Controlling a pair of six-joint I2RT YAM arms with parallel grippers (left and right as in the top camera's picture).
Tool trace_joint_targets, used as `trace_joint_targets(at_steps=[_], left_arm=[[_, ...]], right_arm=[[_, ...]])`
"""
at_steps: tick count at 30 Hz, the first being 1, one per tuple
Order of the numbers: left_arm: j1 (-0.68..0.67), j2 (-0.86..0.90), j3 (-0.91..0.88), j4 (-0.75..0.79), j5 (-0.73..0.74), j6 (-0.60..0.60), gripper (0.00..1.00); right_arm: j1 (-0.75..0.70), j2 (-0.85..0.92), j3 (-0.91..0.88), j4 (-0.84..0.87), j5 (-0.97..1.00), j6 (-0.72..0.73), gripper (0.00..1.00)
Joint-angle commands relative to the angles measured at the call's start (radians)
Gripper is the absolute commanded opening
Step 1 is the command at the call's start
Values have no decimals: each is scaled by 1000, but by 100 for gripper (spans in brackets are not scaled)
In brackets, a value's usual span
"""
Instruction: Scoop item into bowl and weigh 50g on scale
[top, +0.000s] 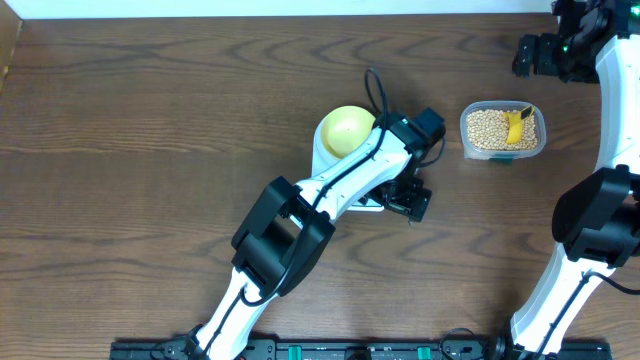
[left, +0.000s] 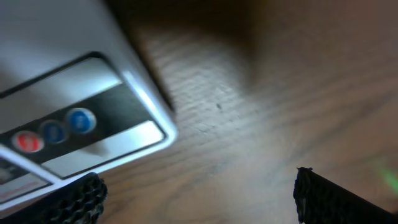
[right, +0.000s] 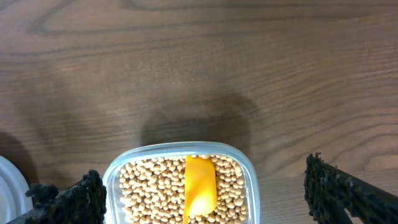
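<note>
Presently, tiny tan round beans (right: 155, 186) sit in the clear plastic container (right: 180, 149) with a bright yellow scoop (top: 516, 125), not the pale yellow round bowl (top: 346, 128) on the white flat scale (left: 74, 37); left gripper (left: 199, 193) and right gripper (right: 204, 186) gape empty, and the left, beside the scale, could jolt it.

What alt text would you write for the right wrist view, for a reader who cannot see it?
A clear rounded-square plastic container full of small tan beans, with a bright yellow scoop lying in them, sits on a brown wooden table. The black fingers of the right gripper stand wide apart, one at each side of it.
</note>
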Motion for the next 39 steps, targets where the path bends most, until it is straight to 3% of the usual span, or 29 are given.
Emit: trace_joint_targets(at_steps=[1,5,18,26,31,35,39], left_arm=[[5,-22,-2,-1,-37,-148,98],[5,-23,-2,0,-34,-203,98],[3,-191,-1,182,-35,-225,98],[5,-190,-2,193,-92,-216,98],[4,-190,-2,286,-95,-325,98],[-12,-190,-10,262,-228,-444,98],[-65,-190,-34,259,-343,-476,97]], right_arm=[[-4,9,11,-1,3,12,99],[-4,9,11,-1,3,12,99],[-4,9,11,-1,3,12,99],[-4,9,11,-1,3,12,99],[-4,9,11,-1,3,12,99],[-4,9,11,-1,3,12,99],[-4,9,11,-1,3,12,99]])
